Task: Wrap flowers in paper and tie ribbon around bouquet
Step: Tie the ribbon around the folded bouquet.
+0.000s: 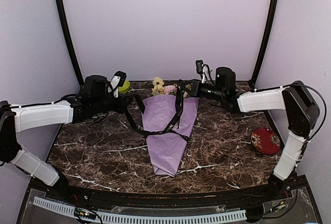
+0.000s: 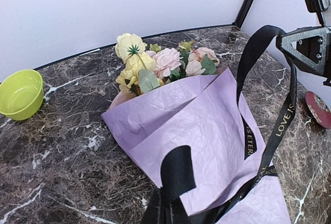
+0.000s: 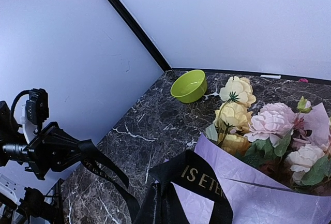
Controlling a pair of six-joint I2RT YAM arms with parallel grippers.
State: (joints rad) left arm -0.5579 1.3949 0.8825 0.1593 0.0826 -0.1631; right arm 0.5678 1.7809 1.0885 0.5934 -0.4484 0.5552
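Dark veined marble worktop (image 1: 98, 154). A bouquet (image 1: 168, 141), a cone of creased lilac paper, lies at centre with its narrow tip toward the arm bases. Pale pink and yellow flower heads (image 1: 161, 86) sit at its far, wide end. A long black gold-lettered ribbon (image 1: 178, 111) crosses the cone's middle. The left pincer (image 1: 130, 101) is clamped on one ribbon end and the right pincer (image 1: 187, 88) on the other.

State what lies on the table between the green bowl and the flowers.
Nothing: only bare marble table separates the bowl and flowers, seen in the left wrist view.
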